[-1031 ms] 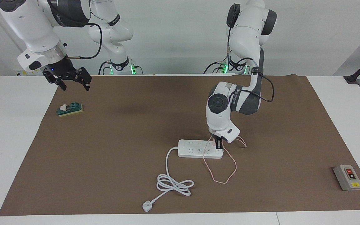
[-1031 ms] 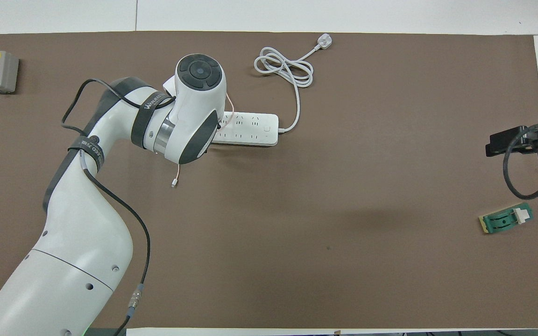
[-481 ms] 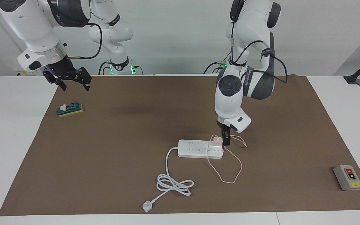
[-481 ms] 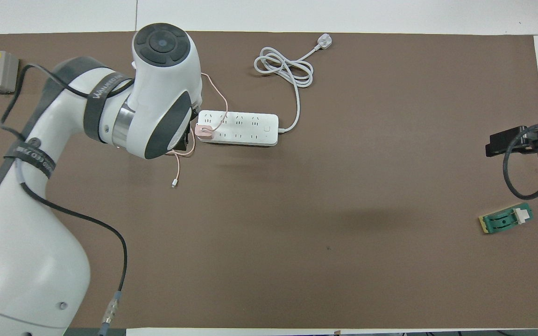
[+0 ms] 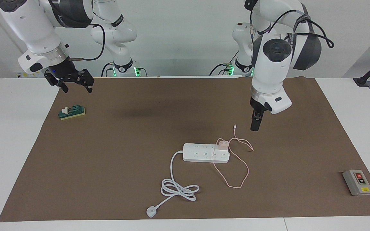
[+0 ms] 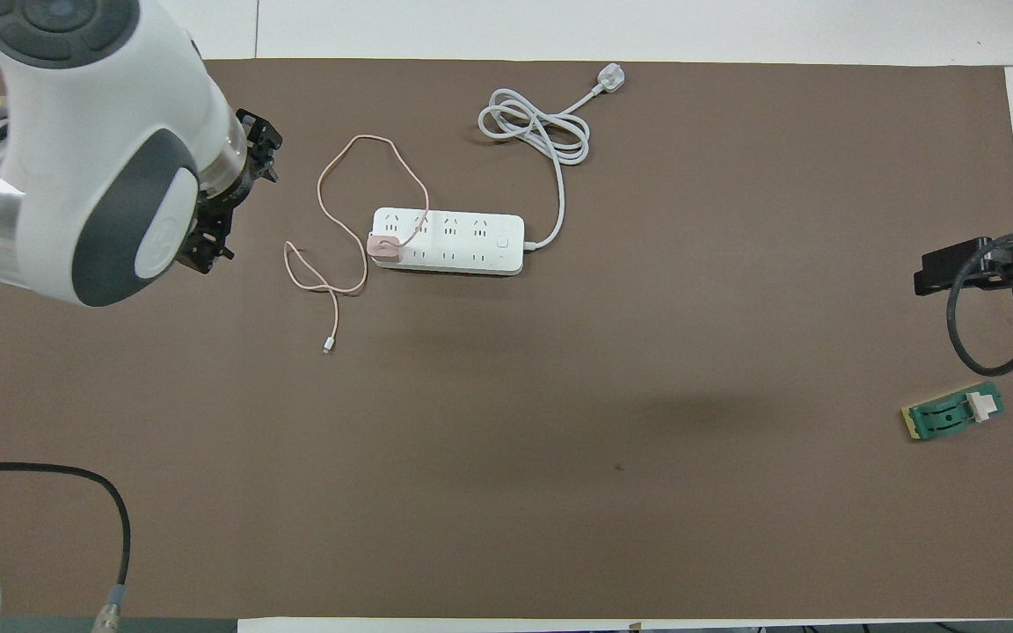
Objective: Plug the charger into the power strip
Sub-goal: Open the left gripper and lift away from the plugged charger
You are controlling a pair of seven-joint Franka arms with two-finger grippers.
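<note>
The white power strip (image 5: 201, 153) lies flat on the brown mat; it also shows in the overhead view (image 6: 462, 240). The pale-pink charger (image 5: 222, 144) stands plugged into a socket at the strip's end toward the left arm, also in the overhead view (image 6: 382, 247). Its thin pink cable (image 5: 237, 175) loops loosely on the mat (image 6: 338, 180). My left gripper (image 5: 255, 125) is open and empty, raised over bare mat, apart from the charger (image 6: 238, 198). My right gripper (image 5: 75, 85) is open and empty and waits over the mat's edge at the right arm's end (image 6: 972, 268).
The strip's thick white cord (image 5: 179, 189) coils on the mat and ends in a white plug (image 5: 151, 211). A green-and-white block (image 5: 72, 112) lies below the right gripper. A grey button box (image 5: 357, 182) sits at the left arm's end.
My left gripper let go of the charger, rose and drew away toward the left arm's end. The charger stays in the strip and its cable settled. The right arm has not moved.
</note>
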